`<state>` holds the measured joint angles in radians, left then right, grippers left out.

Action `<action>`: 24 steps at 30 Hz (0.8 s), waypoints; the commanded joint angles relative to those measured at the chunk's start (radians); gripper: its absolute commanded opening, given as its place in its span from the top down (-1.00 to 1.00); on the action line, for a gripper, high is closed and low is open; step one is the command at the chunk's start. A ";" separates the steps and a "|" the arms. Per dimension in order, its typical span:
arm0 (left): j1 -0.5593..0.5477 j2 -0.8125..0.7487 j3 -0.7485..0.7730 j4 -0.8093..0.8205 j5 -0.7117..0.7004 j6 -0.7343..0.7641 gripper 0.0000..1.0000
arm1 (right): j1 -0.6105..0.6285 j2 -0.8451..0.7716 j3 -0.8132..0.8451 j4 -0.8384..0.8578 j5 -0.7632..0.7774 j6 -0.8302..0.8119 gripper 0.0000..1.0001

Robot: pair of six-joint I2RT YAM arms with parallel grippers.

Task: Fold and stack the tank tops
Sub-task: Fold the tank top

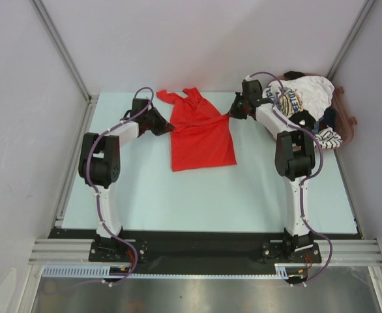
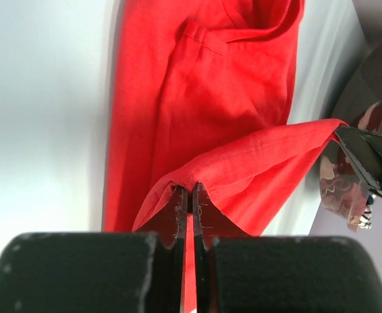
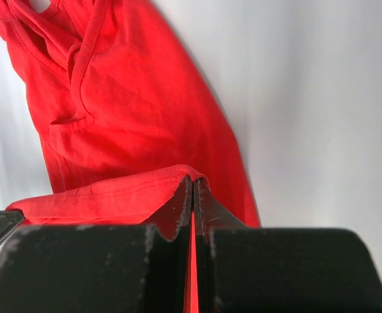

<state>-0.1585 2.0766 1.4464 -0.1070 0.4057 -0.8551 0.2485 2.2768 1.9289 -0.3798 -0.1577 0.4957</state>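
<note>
The large red tank top (image 1: 201, 134) lies at the back middle of the table, straps toward the far wall. Its hem edge is lifted and stretched between both grippers, doubled over the body. My left gripper (image 1: 167, 125) is shut on the red cloth at the left side; the left wrist view shows it (image 2: 191, 190) pinching the fold. My right gripper (image 1: 233, 112) is shut on the right end; the right wrist view shows it (image 3: 192, 184) pinching the stitched hem. The white printed top (image 1: 302, 96), a striped one (image 1: 328, 137) and a dark one (image 1: 308, 119) lie heaped at the back right.
The heap of other tops sits in a brownish translucent container (image 1: 347, 120) at the back right corner. Grey walls enclose the table on the left, back and right. The pale table surface (image 1: 197, 195) stretches toward the arm bases.
</note>
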 commanded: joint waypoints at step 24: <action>0.056 0.111 0.189 0.007 -0.017 0.054 -0.51 | -0.035 0.083 0.124 0.107 -0.034 0.018 -0.21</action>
<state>-0.1211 2.2124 1.5921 -0.0937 0.4187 -0.8501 0.2291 2.3882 2.0384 -0.3088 -0.1905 0.5194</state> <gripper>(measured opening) 0.740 0.588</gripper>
